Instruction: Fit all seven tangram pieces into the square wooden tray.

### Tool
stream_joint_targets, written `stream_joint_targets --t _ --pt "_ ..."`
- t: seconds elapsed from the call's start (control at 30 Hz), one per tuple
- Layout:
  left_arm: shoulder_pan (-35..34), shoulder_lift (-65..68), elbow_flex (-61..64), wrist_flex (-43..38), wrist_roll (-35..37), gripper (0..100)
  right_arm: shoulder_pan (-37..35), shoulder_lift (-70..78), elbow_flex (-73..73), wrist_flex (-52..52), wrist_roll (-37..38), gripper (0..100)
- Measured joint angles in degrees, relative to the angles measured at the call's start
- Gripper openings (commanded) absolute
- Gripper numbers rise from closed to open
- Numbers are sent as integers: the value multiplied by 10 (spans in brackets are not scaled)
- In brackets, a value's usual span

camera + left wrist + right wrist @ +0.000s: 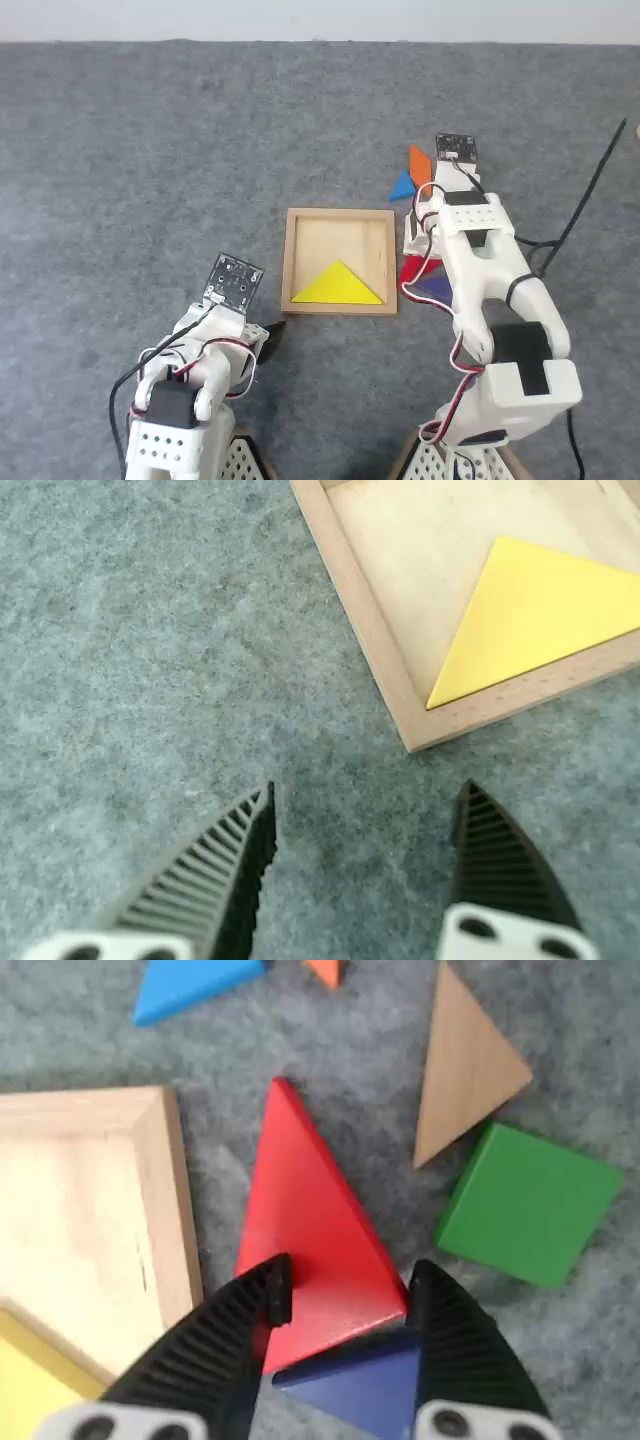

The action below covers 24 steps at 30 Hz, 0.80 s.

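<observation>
The square wooden tray (339, 214) lies in the middle of the grey worktop (140, 140). Inside it, one yellow triangle (337, 285) sits against the wall at 6 o'clock. The left claw (368, 790) is released, with its fingers spread above bare worktop at 7 o'clock from the tray. The right claw (350, 1272), at 3 o'clock from the tray, is closed on the red triangle (305, 1230), which lies just beside the tray. A dark blue triangle (365, 1390) touches the red one. The green square (525, 1205) and a plain wooden triangle (465, 1060) lie near. A blue triangle (402, 186) and an orange piece (420, 163) lie at 1 o'clock.
</observation>
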Motion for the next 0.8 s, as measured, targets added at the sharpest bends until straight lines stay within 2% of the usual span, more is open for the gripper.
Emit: stream_joint_targets --t 0.33,0.63,0.8 --pt "0 0 0 0 0 280 -4 -9 5 1 0 151" --pt "0 0 0 0 0 280 -98 -24 10 4 0 125" --pt "0 0 0 0 0 280 -120 -25 10 4 0 121"
